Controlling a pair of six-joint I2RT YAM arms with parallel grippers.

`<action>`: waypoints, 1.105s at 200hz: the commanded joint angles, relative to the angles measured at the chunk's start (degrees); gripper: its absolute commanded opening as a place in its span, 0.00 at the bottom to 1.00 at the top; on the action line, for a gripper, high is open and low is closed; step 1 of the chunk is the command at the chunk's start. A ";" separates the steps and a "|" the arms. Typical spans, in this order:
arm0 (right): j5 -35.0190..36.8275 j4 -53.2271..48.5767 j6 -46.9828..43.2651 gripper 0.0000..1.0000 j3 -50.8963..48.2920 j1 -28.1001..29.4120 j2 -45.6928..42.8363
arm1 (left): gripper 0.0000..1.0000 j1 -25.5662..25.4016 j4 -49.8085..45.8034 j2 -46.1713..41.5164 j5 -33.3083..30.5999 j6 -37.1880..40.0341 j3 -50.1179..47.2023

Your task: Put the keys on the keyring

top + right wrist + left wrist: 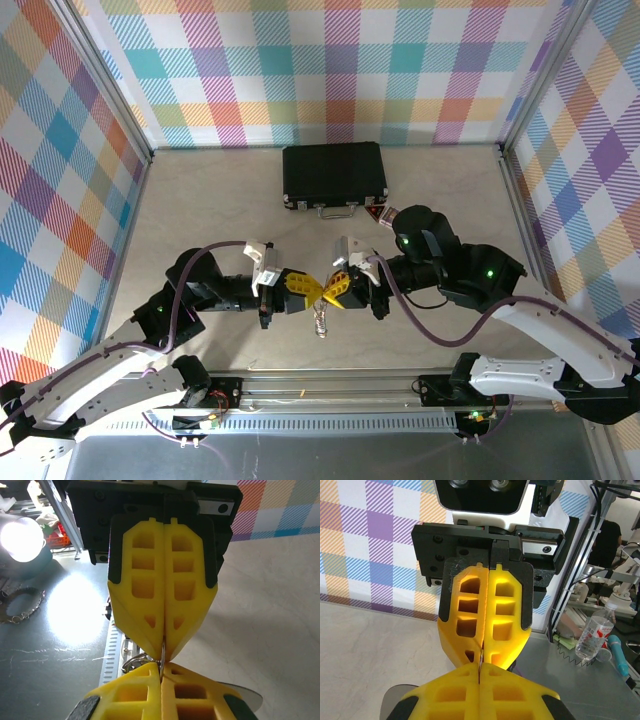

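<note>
Top external, centre: my left gripper is pinched tight on the keyring, which dangles just below. My right gripper meets it tip to tip, clamped on the same loop, probably to spread it. I can't pick out the keys.

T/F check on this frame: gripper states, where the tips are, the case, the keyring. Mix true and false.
1. The left gripper and right gripper are both shut. True.
2. They meet tip to tip above the middle of the table. True.
3. The black case stands open. False: its lid is closed, and it lies at the far side.
4. The keyring lies flat beside the case. False: it hangs below the meeting fingertips, which pinch its thin metal, well away from the case.
</note>
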 commanded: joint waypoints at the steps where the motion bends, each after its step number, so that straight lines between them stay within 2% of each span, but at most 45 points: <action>1: 1.24 -1.59 -1.03 0.00 1.68 0.30 -0.14 | 0.00 -0.24 -0.89 -1.24 -0.57 2.02 0.71; 7: 2.16 -3.28 -1.54 0.00 2.55 0.30 0.20 | 0.00 -0.18 -3.23 -1.08 -1.73 3.40 1.29; 33: 4.93 -11.54 -5.29 0.00 6.93 0.29 2.73 | 0.14 -0.17 -15.22 1.75 -4.84 10.09 5.85; 51: 5.17 -15.76 -7.61 0.00 10.13 0.32 5.07 | 0.14 -0.20 -20.66 3.69 -5.23 12.43 8.42; 72: 3.59 -18.65 -9.01 0.00 13.63 0.26 7.83 | 0.14 -0.22 -20.39 3.80 -5.20 12.64 8.64; 88: 2.77 -19.25 -8.91 0.00 14.70 0.31 9.02 | 0.10 -0.20 -19.10 3.55 -5.10 12.13 8.29; 114: 2.59 -16.40 -6.70 0.00 12.75 0.32 8.58 | 0.00 -0.20 -18.41 3.16 -4.34 11.12 8.15; 167: 0.74 -8.53 -0.70 0.00 8.63 0.27 5.00 | 0.00 -0.20 -8.34 -1.44 -3.73 6.26 4.21; 208: 0.09 5.91 6.12 0.00 2.15 0.32 0.99 | 0.00 -0.26 -2.89 -3.08 -2.95 4.43 3.49; 221: 0.20 9.99 7.58 0.06 -0.65 0.31 -0.84 | 0.00 -0.20 -2.17 -3.02 -2.30 4.15 3.87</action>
